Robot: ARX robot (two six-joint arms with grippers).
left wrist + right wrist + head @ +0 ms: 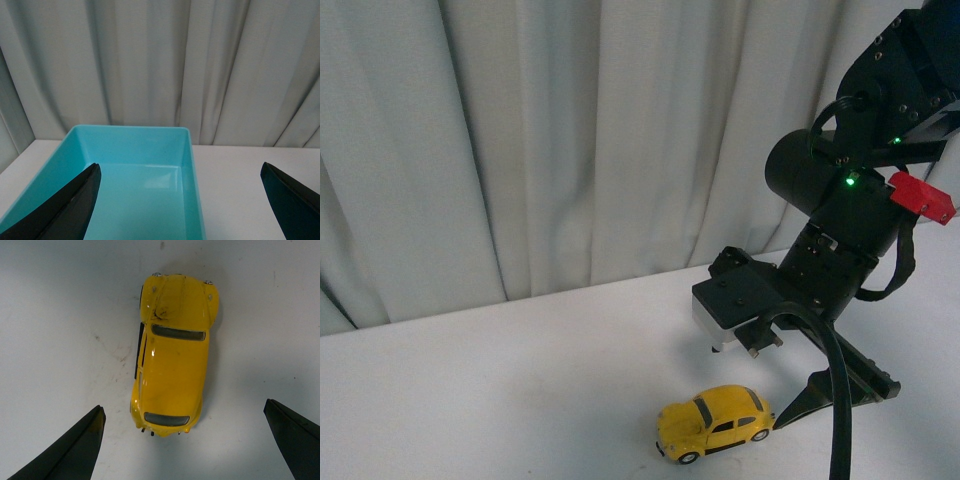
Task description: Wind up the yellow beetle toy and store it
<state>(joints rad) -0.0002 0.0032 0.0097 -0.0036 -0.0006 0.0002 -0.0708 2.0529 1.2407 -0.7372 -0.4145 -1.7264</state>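
The yellow beetle toy (713,422) stands on its wheels on the white table near the front edge. In the right wrist view the toy (172,355) is seen from above, lying lengthways between the jaws. My right gripper (183,405) hangs open just above it, its tips level with the car's near end and well apart from the body on both sides. One dark finger (800,405) of it shows right beside the toy in the front view. My left gripper (180,166) is open and holds nothing; it hovers over a teal bin.
The teal plastic bin (130,134) is empty and sits on the white table (240,175) against a pale curtain (570,140). The right arm's black body (840,200) and cable (840,400) fill the right side of the front view.
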